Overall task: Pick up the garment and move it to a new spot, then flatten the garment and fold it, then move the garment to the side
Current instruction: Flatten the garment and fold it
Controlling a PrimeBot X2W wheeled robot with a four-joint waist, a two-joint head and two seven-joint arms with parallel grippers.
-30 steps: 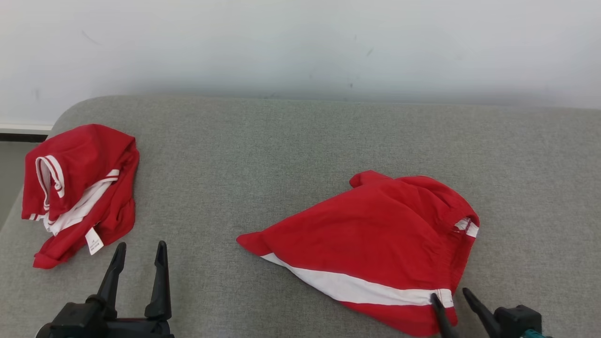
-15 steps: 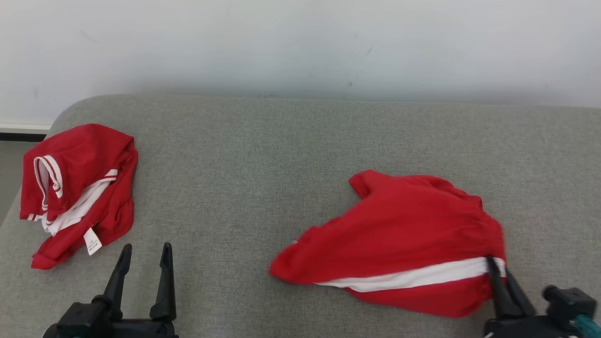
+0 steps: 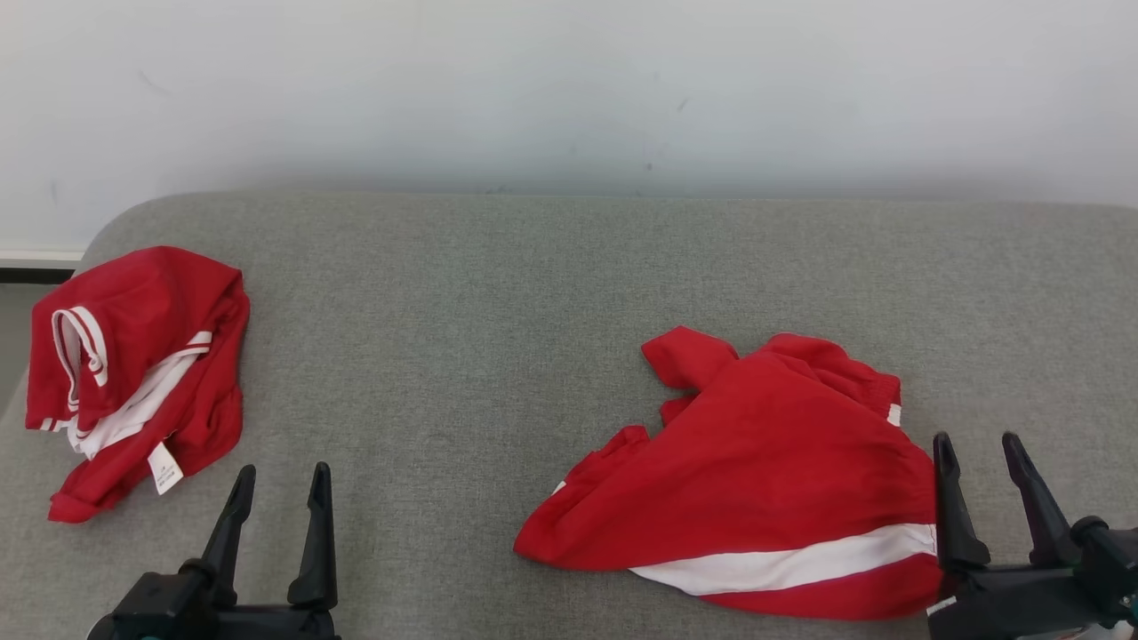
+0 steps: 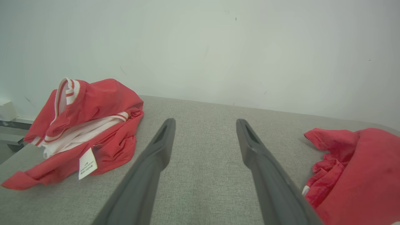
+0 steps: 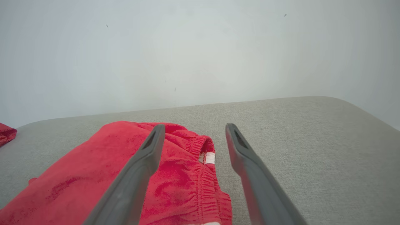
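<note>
**Head view.** A red garment point(image 3: 765, 480) with a white stripe point(image 3: 782, 564) is shown lying crumpled on the grey padded surface point(image 3: 498, 311), right of the middle and close to the front edge. The stripe runs along the garment's near side. A second red-and-white garment point(image 3: 133, 373), bearing a white label point(image 3: 164, 467), is seen bunched at the left edge of the surface, well apart from the first. A pale wall point(image 3: 569, 89) is seen behind the rear edge.

**Grippers.** The left gripper point(image 3: 283, 471) is seen near the front edge, between the two garments. Its fingers are spread and nothing is held between them. The right gripper point(image 3: 975, 440) is placed just beside the right end of the striped garment, its fingers likewise parted and empty.

**Left wrist view.** Bare grey fabric is seen between the fingers. The labelled garment is seen to the left and a corner of the striped one to the right.

**Right wrist view.** The gathered elastic waistband point(image 5: 203, 147) is seen between the spread fingers. One finger is seen in front of red cloth and the other in front of bare surface. Whether the cloth is touched cannot be told.
</note>
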